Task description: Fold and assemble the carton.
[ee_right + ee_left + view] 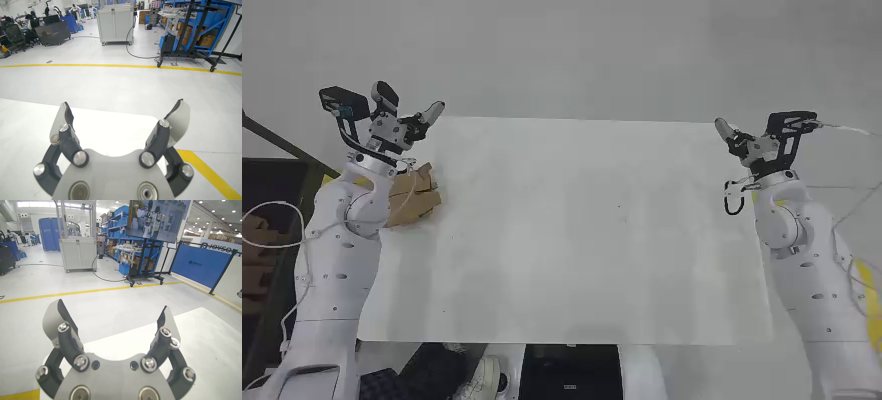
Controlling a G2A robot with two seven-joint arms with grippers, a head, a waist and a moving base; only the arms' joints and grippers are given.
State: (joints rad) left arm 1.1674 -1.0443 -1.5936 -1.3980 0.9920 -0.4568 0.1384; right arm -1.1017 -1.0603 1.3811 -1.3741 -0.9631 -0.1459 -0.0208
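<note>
The room is a wide hall with a pale grey floor (105, 289) crossed by yellow lines (75, 292). One metal-framed cabinet (77, 253) stands on it. Beside that is a run of blue shelving (115, 228) packed with blue bins and brown boxes. One big screen (155, 219) sits on a black wheeled stand, and white characters run across it. One blue panel (200, 266) on a black frame carries a small line of print, and the pale wall behind it has larger lettering.

One white table (572, 240) with rounded corners lies in front of the robot. Its top is plain and matt.

Two white arms are raised, one over each far corner of the table.

The carton (414, 195) is brown cardboard. It lies at the table's left edge, near the far left corner, partly under the left arm. I cannot tell whether it is one sheet or several, or how far it is folded. Neither arm touches it with its gripper.

There are two grippers, each with two fingers. The left gripper (113, 303) hangs above the far left corner, pointing out at the hall, with its fingers (54, 317) spread wide and nothing between them. The right gripper (123, 101) hangs above the far right corner, well apart from the carton. Its fingers (179, 117) are spread wide too and hold nothing.
</note>
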